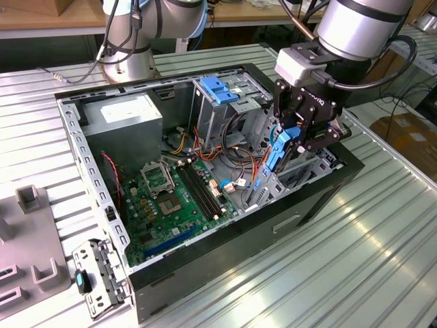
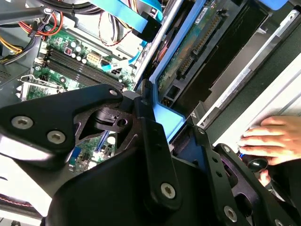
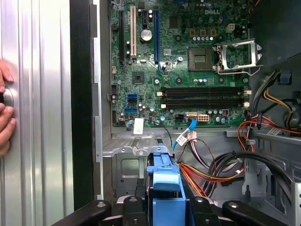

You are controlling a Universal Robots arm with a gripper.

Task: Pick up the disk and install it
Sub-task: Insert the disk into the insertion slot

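A ribbed metal table (image 1: pixel 355 260) is seen to carry an open black computer case (image 1: pixel 225 256), its green motherboard (image 1: pixel 171 198) laid bare. In the exterior view a second robot's base (image 1: pixel 130 58) and a wooden bench (image 1: pixel 41 20) are seen toward 12 o'clock. A cardboard box (image 1: pixel 410 133) lies at 3 o'clock and a grey fixture (image 1: pixel 27 239) at 8 o'clock.

A white sticker is borne by the grey power-supply box (image 1: pixel 126 116) at the case's 10 o'clock corner; its print cannot be made out.

The gripper (image 1: pixel 300 133) is closed onto the disk (image 1: pixel 274 158), which is held on edge by its blue rails at the case's 3 o'clock end. A person's hand (image 3: pixel 4 113) is seen against the table beside the case.
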